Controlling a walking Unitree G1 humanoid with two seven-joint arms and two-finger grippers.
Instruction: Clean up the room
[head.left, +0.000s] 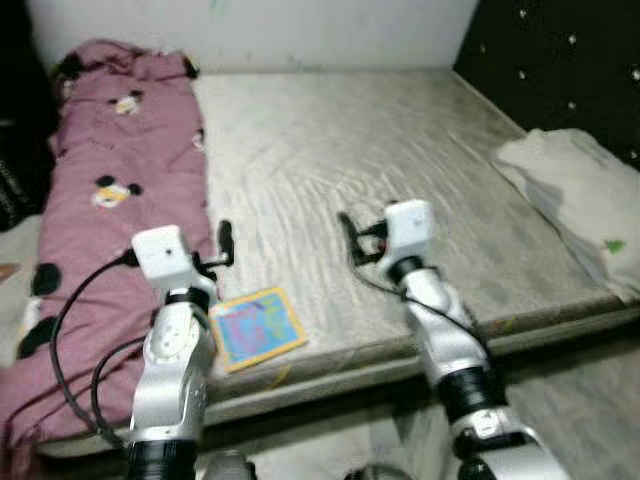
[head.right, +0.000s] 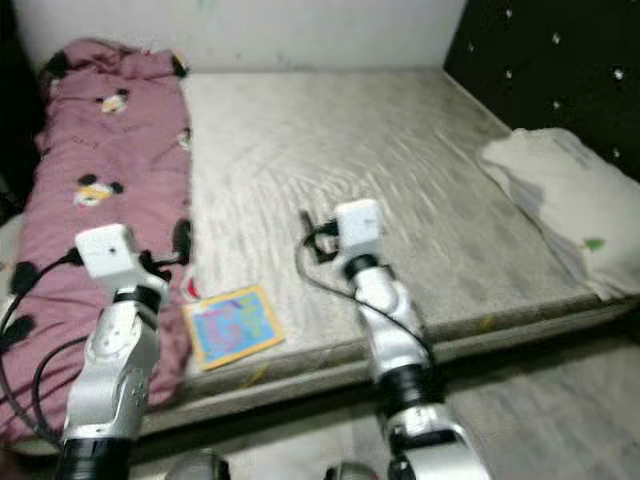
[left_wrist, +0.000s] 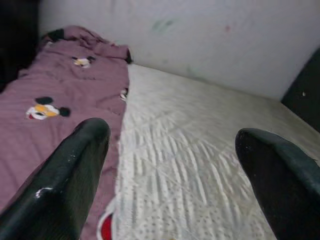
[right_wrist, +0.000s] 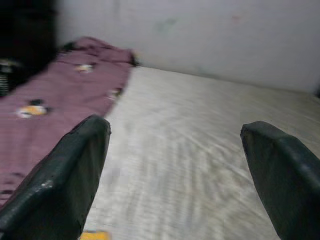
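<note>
Left gripper (left_wrist: 170, 165): fingers spread apart, held over the pink quilt (head.left: 110, 200) edge.
Right gripper (right_wrist: 175, 165): spread apart above the mattress (head.left: 350, 170).
Book (head.left: 258, 326): seen near, beside the quilt.
Pillow (head.left: 580, 200): right.

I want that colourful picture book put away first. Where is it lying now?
The picture book lies flat at the mattress's near edge, beside the pink blanket, just right of the left gripper.

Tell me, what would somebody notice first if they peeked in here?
Probably the big pink blanket with cartoon mice, lying along the left side of the bare mattress. Next, the colourful book at the mattress's near edge, just beside the left gripper. The right gripper hovers mid-mattress, jaws open like the left's, and a pale pillow lies far right.
</note>
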